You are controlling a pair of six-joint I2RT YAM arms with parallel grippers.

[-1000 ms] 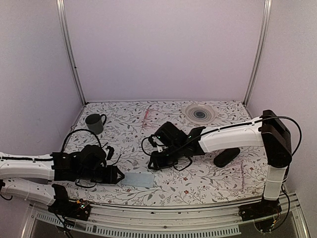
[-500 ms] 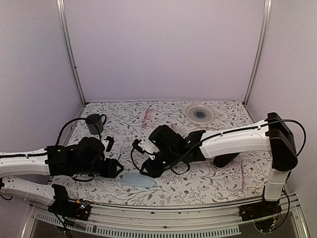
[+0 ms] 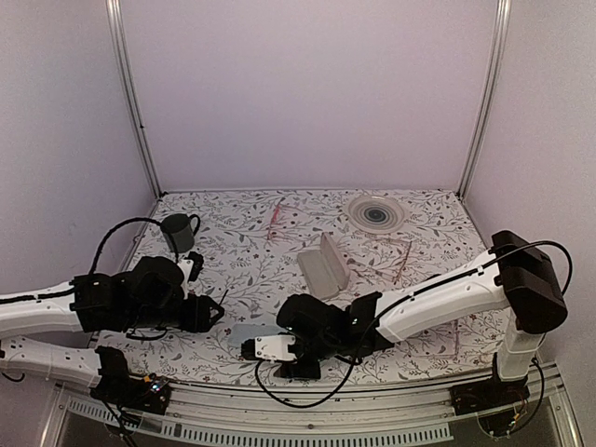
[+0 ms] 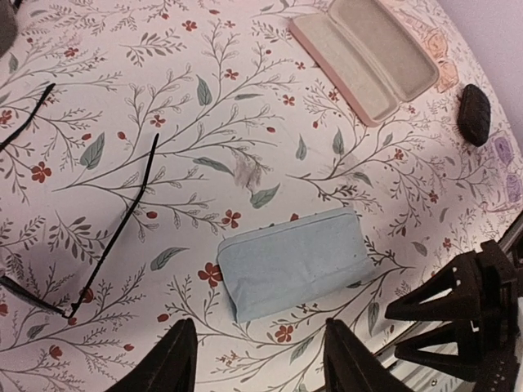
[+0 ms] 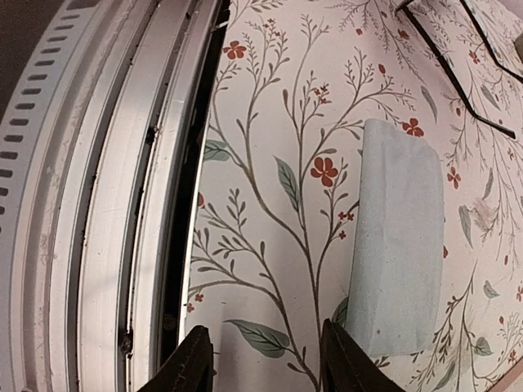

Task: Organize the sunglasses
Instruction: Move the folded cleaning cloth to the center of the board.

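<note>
We judge the step in hand to be the approach, since nothing is gripped yet. The sunglasses (image 4: 113, 226) lie flat on the table (image 3: 242, 244), their temple arms apparently unfolded, just beside the left jaws. Those jaws stand open and empty, with the pale blue pouch (image 4: 294, 261) directly ahead of them. The right jaws are likewise open and empty; they hover at the near table edge, next to the same pouch. The open pink case (image 4: 364, 53) lies well apart, toward the far side. The next move calls for one arm to shift over the thin wire frame and close on it squarely. The frame sits low on the table, so the descent must be fine. Compared with half a second ago, the right arm (image 3: 438, 293) has swung from mid-table to the near edge. This uncovers the pink case and hides the black oval case (image 4: 474, 114) from the top view. The left arm (image 3: 37, 317) has drawn back slightly.
</note>
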